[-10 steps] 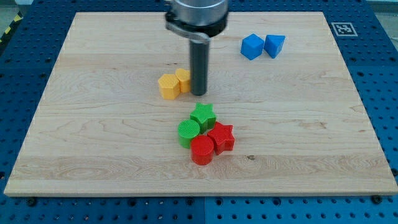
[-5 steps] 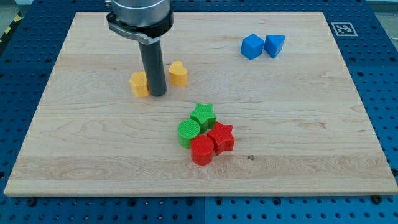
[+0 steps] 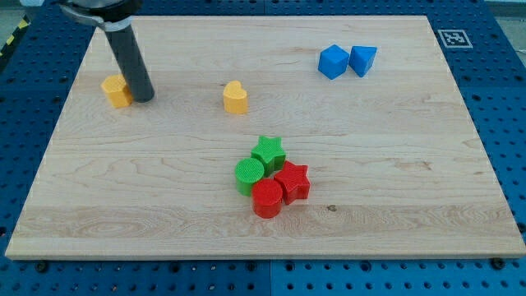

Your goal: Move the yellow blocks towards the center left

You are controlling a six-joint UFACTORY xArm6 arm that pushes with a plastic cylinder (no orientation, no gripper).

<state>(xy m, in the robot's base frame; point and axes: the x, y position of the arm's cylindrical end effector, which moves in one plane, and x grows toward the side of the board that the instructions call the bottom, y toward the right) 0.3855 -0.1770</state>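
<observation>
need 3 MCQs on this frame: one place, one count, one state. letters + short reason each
1. Where is my tip relative to the yellow blocks?
A. Right against the view's right side of the yellow block at far left
B. Beside the blue blocks
C. Among the red and green blocks

2. How many blocks are on the board?
A. Six
B. Eight
C. Ten

3. How do the two yellow blocks lie?
A. Stacked
B. Touching side by side
C. Well apart

Key:
1 A: the rod ends beside the left yellow block, on its right.
2 B: two yellow, two blue, green star, green cylinder, red star, red cylinder.
3 C: the other yellow block sits alone near the board's middle, bare wood between them.
</observation>
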